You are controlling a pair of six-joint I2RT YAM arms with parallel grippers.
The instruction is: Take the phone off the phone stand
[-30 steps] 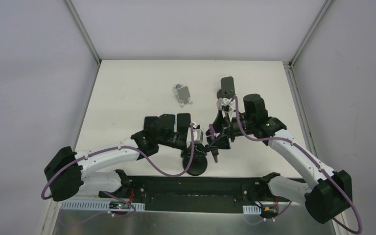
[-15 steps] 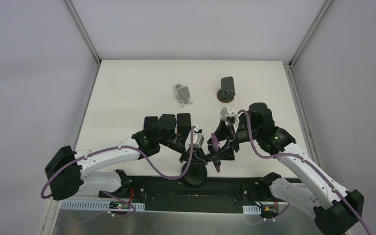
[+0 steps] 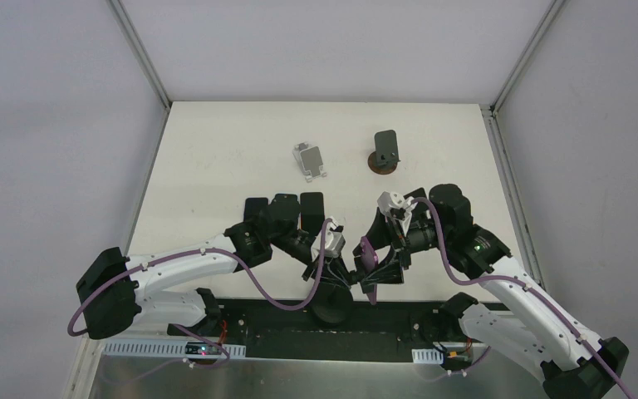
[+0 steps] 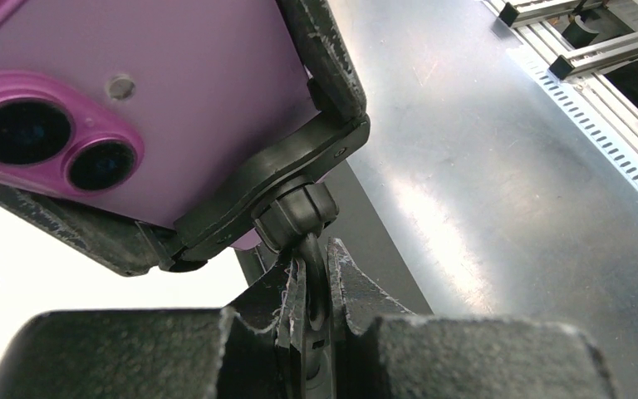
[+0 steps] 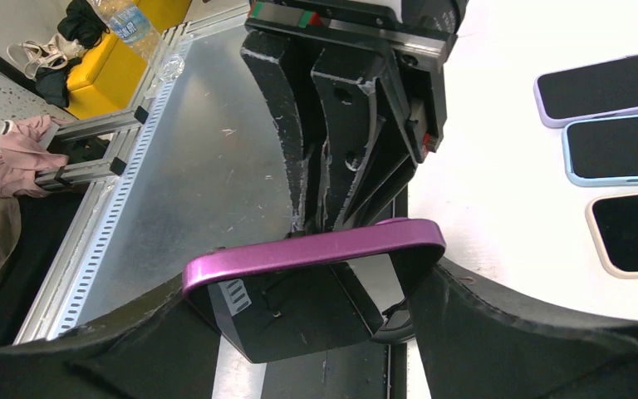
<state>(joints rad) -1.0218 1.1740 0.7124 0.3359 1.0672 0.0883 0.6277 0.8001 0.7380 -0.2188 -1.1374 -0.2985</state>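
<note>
The purple phone sits in the black phone stand's clamp, near the table's front edge. Its purple back and two camera lenses fill the left wrist view. My left gripper is shut on the stand's thin neck, just below the ball joint. In the top view it is above the stand's round base. My right gripper is shut on the phone, one finger on each long side. It reaches in from the right.
Three phones lie flat, side by side, on the white table behind the left arm. A grey stand and a black stand are at the back. The metal rail runs below the front edge.
Both grippers, with the stand and phone between them, have moved toward the near edge. The right arm has drawn back from the black stand at the rear.
</note>
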